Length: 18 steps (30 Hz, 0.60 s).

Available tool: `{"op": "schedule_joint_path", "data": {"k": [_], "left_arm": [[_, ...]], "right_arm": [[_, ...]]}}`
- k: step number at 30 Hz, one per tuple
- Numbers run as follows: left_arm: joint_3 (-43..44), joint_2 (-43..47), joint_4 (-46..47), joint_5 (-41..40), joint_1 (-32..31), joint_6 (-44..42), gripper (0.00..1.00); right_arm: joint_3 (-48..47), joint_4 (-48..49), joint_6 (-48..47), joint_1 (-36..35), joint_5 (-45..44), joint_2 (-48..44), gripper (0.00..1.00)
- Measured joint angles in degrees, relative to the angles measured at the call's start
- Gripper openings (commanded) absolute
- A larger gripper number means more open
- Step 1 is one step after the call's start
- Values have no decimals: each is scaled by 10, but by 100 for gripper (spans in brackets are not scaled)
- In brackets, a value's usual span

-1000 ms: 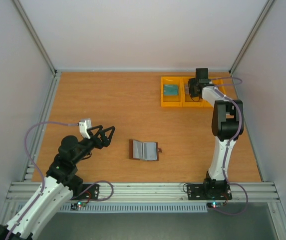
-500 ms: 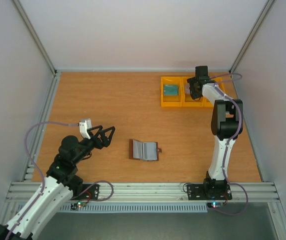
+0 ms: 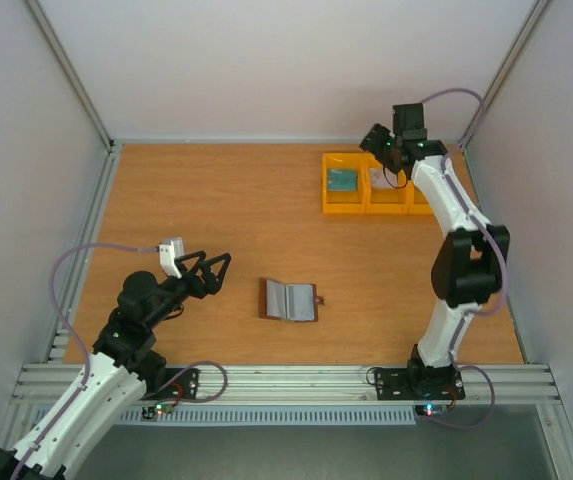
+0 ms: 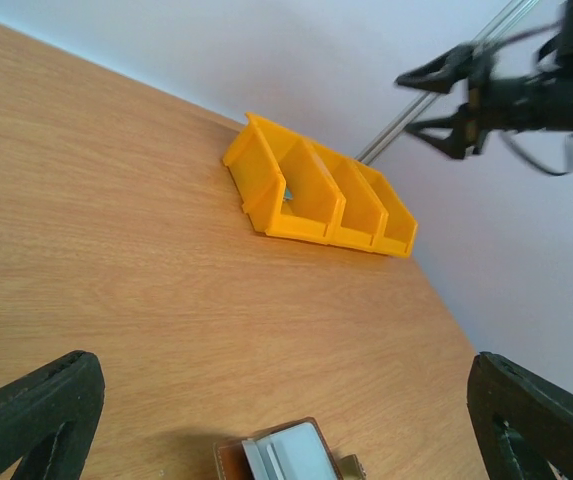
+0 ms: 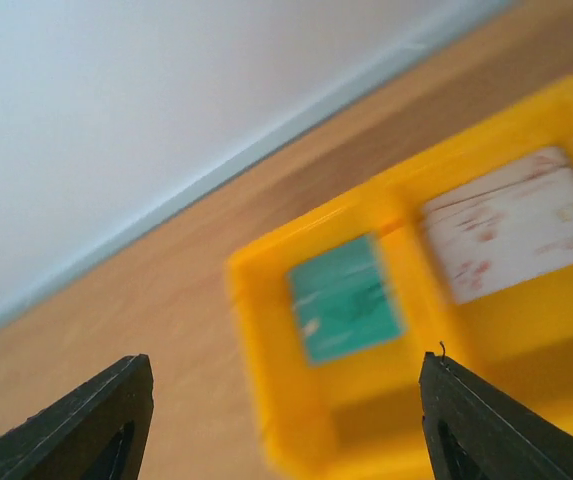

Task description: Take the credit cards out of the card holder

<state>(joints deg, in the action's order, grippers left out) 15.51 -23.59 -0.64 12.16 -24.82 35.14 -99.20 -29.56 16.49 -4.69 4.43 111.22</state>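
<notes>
Yellow plastic bins (image 3: 346, 208) hold teal card (image 5: 344, 297), whitish card (image 5: 514, 235); right fingers (image 5: 96, 420) wide, empty, so lift clear first. Left fingers (image 4: 36, 420), also wide, could pin the brown leather holder (image 3: 288, 300).

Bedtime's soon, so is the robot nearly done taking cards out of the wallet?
Done: a teal card and a whitish card lie in the yellow bins. In hand: nothing; the right fingers hang open above the bins, the left fingers open short of the card holder. Left: the holder lies open; whether cards remain inside cannot be told.
</notes>
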Motion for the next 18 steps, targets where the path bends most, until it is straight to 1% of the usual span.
{"op": "schedule_joint_path", "data": {"k": [3, 5, 7, 8, 9, 12, 14, 15, 18], "left_arm": [[-1, 0, 1, 3, 0, 0, 99], [-2, -1, 3, 7, 0, 0, 99], [-2, -6, 5, 12, 0, 0, 99], [-2, -9, 5, 16, 0, 1, 99], [-2, -11, 5, 18, 0, 2, 99], [-1, -22, -4, 24, 0, 17, 99], [7, -36, -32, 30, 0, 34, 99], [16, -58, -53, 42, 0, 57, 99], [49, -137, -100, 60, 0, 92, 98]], "right_arm": [[18, -54, -113, -65, 14, -103, 74], [41, -92, -160, -110, 24, -155, 75], [76, -138, -199, -164, 33, -186, 79], [105, -172, -218, -184, 39, -189, 84], [113, -182, -221, -206, 40, -187, 86], [178, -238, -236, -254, 53, -156, 87], [219, -259, -238, -275, 61, -138, 87], [239, -268, -238, -284, 68, -131, 87], [285, -269, -236, -300, 94, -125, 85]]}}
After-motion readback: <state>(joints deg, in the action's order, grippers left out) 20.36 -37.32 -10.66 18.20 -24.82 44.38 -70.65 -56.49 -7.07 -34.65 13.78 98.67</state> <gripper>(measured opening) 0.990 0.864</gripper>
